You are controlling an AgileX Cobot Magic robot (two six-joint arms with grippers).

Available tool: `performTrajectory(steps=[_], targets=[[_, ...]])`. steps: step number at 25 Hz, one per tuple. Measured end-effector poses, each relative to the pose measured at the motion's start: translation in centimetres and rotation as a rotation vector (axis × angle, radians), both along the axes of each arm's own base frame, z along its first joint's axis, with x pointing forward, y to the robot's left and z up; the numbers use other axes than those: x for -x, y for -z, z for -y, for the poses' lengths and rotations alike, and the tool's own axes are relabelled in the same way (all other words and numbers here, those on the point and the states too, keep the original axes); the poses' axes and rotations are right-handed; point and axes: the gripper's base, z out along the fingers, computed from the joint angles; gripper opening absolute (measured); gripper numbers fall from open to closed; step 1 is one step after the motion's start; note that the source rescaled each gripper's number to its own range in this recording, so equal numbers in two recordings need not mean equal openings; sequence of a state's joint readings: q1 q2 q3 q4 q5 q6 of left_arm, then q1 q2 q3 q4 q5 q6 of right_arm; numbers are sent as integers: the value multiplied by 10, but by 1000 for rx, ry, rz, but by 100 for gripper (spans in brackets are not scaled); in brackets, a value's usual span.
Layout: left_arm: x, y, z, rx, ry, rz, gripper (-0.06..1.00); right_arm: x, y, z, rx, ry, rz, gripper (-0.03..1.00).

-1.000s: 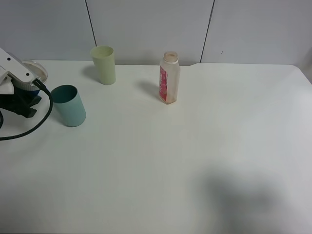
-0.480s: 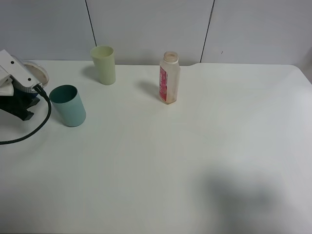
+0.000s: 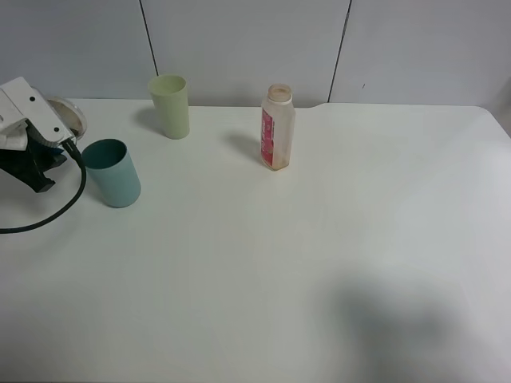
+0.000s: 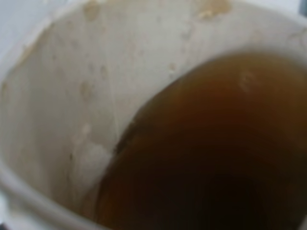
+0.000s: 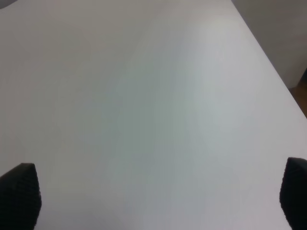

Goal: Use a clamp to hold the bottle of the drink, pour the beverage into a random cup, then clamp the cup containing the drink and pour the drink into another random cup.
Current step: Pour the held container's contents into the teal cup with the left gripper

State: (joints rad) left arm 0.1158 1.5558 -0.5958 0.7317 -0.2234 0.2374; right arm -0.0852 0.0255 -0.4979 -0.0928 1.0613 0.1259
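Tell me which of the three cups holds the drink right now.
The paper cup at the far left, gripped by the left claw: the left wrist view shows brown liquid inside. The teal tumbler and pale green tumbler stand free.

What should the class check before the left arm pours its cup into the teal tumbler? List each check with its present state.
1. Left gripper shut on the paper cup: ok.
2. Drink in that cup: ok, brown liquid shows.
3. Teal tumbler upright, mouth open: ok.
4. Cup mouth over the tumbler: not ok, the cup is off to its side.
5. Bottle and pale green tumbler clear of the pour: ok.
6. Right gripper open, away over bare table: ok.
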Motion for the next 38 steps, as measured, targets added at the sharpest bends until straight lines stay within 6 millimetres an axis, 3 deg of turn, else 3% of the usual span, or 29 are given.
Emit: performTrajectory(steps=[30,38], targets=[[-4,-4,-4,-150,84,-27,1,0,0,0,0,0,0,100],[-4,-2,4,-185,116,-57,1,0,0,0,0,0,0,100]])
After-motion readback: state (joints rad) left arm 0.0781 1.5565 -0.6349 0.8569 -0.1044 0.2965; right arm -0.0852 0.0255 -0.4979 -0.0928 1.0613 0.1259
